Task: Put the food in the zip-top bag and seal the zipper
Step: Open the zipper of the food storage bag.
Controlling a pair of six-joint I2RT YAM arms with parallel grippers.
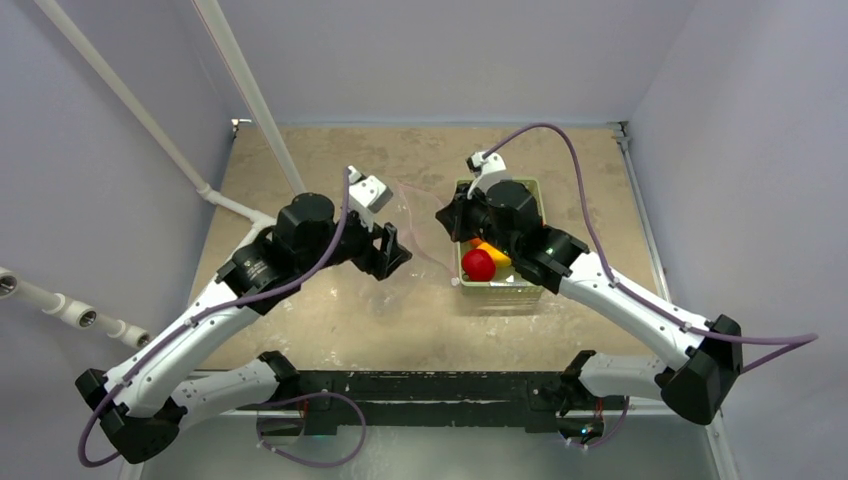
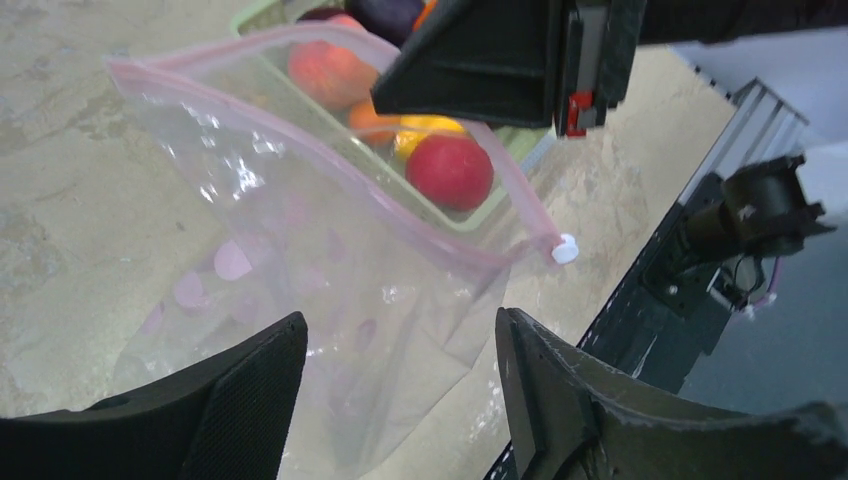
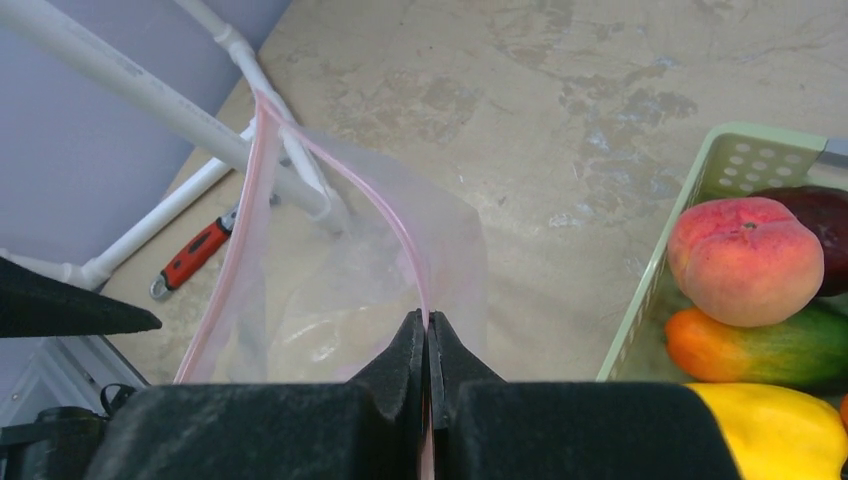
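White pipes (image 1: pixel 60 305) at far left of the top view, cut by the frame edge. In the right wrist view a red-handled tool (image 3: pixel 195 255) lies beside them, its head too small to identify. Left gripper (image 2: pixel 400 330) left of centre, fingers spread wide with nothing between them. Its own camera cuts the fingers off at the bottom edge. Zip-top bag (image 2: pixel 330 270) at centre, lower part on the table (image 1: pixel 340 330), mouth lifted and gaping. From above the bag is almost invisible, only a faint pink line. Pale pink blotches on the film, shape unclear. Zipper (image 2: pixel 300 140) runs upper left to lower right, ending at the white slider tab (image 2: pixel 566 249). Right gripper (image 3: pixel 428 325) has its jaws pressed together, pinching the zipper strip. Its body hides the far half of the basket (image 1: pixel 500 288), right of centre. Food sits in the basket: red apple (image 1: pixel 479 264), peach (image 3: pixel 745 258), yellow pepper (image 3: pixel 770 430) cut by the bottom edge, eggplant (image 3: pixel 815 215) cut by the right edge.
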